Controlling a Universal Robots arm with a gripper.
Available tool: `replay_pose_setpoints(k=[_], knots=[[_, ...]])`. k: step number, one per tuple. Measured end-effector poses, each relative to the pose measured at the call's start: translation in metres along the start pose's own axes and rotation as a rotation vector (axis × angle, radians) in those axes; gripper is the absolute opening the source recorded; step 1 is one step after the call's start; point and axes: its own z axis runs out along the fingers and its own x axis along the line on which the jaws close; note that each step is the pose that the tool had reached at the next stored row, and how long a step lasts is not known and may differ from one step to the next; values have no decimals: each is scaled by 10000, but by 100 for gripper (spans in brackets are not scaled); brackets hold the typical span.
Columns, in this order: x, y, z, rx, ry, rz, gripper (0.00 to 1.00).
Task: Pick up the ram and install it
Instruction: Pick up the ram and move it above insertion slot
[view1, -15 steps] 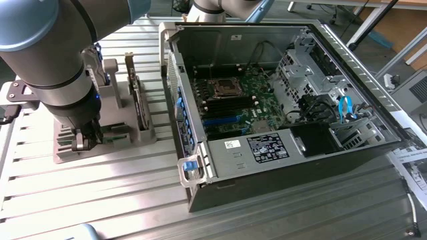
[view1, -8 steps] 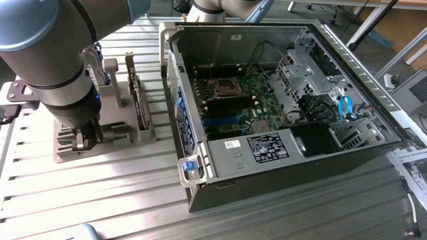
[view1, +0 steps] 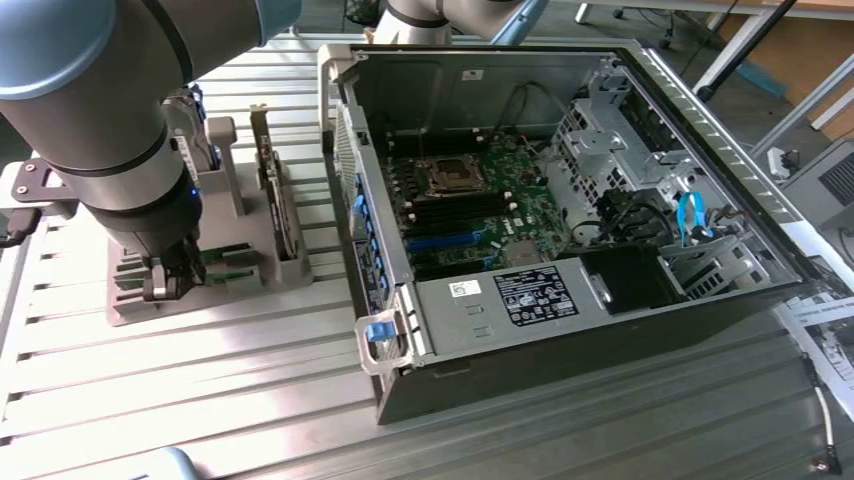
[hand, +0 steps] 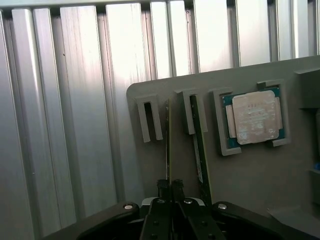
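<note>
clamping down on the ram (hand: 168, 142): the pincer (hand: 170, 191) is clenched on the thin top edge of the green stick, one finger on each face, as the wrist view shows it edge-on.

- ram is held upright out of its slot on the grey holder (hand: 250, 200), its far end clear of the small end bracket. it looks lifted out of the holder.
- second stick (hand: 201, 150) stands just beside it in the neighbouring slot, apart from the pincer.
- square processor chip (hand: 252, 117) lies flat in its own pocket further along the holder, untouched.
- exterior view: arm (view1: 120, 130) reaches straight down to the holder, at the exterior view's left, on the ribbed metal desk (view1: 200, 400).
- open computer case (view1: 387, 340) lies at the exterior view's right, well apart from the pincer. motherboard (view1: 501, 185) is exposed, with the long memory slots (view1: 461, 215) near its middle.

progress, as judged: early. approach, grasp and lifting the ram out are done. carrying it over to the case and pressing it into a slot are both not yet done.
</note>
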Motion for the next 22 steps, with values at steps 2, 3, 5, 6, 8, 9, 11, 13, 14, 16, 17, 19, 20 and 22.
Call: replay_pose_setpoints(k=[2,3,5,6,8,9,11,13,14,16,17,19,20,22], knots=[[-1,0,-18,0,3,0,13],[-2,0,-25,1,5,0,13],[-3,0,-44,1,14,0,13],[-4,-1,-54,2,20,-1,13],[-5,-1,-71,3,24,0,13],[-6,-1,-79,3,25,0,13],[-7,-1,-94,3,25,0,13],[-8,-1,-105,3,25,0,13],[-8,-1,-109,4,24,0,13],[-9,-1,-116,3,25,0,13],[-9,-1,-118,2,26,0,13],[-9,-1,-120,4,25,0,13],[-9,-1,-121,3,25,0,13],[-9,-1,-121,3,25,0,13]])
